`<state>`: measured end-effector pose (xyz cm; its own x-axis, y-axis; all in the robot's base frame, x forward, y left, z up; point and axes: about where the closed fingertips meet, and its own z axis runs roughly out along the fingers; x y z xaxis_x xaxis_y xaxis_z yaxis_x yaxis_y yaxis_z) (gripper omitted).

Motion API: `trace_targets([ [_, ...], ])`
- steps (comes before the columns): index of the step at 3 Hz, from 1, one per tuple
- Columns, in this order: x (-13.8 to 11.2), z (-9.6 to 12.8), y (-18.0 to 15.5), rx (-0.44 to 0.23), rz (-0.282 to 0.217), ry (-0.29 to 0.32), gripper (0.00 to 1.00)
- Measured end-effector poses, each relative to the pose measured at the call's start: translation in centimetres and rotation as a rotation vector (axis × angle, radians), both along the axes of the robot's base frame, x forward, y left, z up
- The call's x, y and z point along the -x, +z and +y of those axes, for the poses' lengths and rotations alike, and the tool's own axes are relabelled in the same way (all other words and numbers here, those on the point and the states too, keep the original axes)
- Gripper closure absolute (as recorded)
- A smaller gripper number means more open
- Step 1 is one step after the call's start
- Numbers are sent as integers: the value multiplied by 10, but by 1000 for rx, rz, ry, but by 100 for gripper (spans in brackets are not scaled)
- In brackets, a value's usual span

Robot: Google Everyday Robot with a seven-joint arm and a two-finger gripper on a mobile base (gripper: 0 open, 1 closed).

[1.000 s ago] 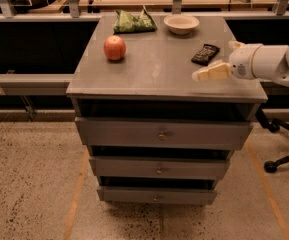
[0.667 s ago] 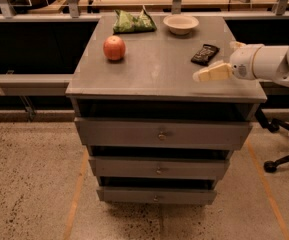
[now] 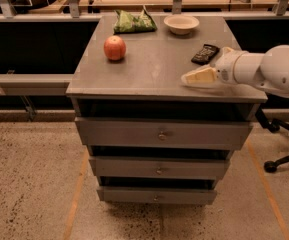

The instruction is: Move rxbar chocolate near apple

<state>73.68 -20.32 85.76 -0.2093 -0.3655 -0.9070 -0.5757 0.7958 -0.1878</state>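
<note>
The black rxbar chocolate [image 3: 205, 53] lies flat on the right side of the grey cabinet top [image 3: 154, 69]. The red-orange apple [image 3: 114, 48] stands on the left side of the top, well apart from the bar. My gripper [image 3: 198, 77], cream-coloured on a white arm reaching in from the right, hovers low over the front right of the top. It is just in front of the bar and a little to its left, and holds nothing that I can see.
A green chip bag [image 3: 134, 21] lies at the back of the top, with a cream-white bowl [image 3: 181, 23] to its right. Three drawers sit below the top. An office chair base [image 3: 279, 159] stands on the floor at right.
My gripper has shifted slightly left and toward the front edge. The bar and the apple have not moved.
</note>
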Motion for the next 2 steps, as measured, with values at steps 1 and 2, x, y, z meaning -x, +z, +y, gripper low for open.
trace_targets([
  [1,-21,17,-25,47,21,-100,0],
  [2,-22,17,-22,48,21,-103,0],
])
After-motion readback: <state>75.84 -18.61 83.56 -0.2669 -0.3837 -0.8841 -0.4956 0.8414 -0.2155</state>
